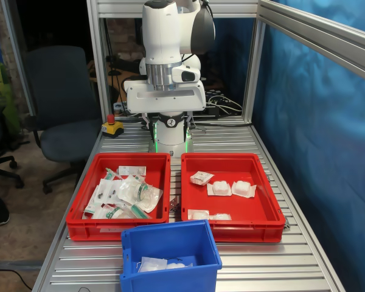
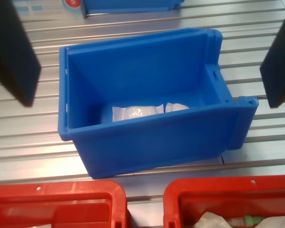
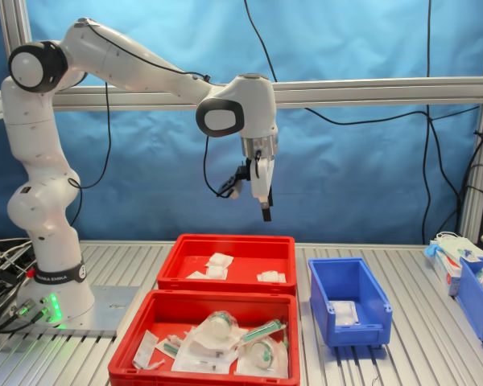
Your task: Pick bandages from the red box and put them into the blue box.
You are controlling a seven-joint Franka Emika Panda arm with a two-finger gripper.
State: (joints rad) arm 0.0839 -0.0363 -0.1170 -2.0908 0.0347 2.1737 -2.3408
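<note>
My gripper (image 3: 265, 211) hangs high above the table, over the right end of the far red box (image 3: 225, 245) in the second exterior view. It is visible in the first exterior view. In the wrist view its dark fingers (image 2: 14, 57) stand wide apart and open, with nothing between them. Below them is the blue box (image 2: 147, 142) with wrapped white bandages (image 2: 137, 112) on its floor. Both exterior views show the blue box (image 1: 170, 240) (image 3: 350, 322). Several bandages (image 1: 231, 188) lie in the red box (image 1: 228, 159) on the first exterior view's right.
A second red tray (image 1: 118, 226) beside it holds syringes and mixed wrapped packs (image 1: 131, 194). Another blue bin (image 3: 476, 297) and a tissue box (image 3: 449, 251) stand at the second exterior view's far right. A red stop button (image 1: 112, 126) sits near the robot base. Aluminium frame posts (image 1: 252, 67) surround the table.
</note>
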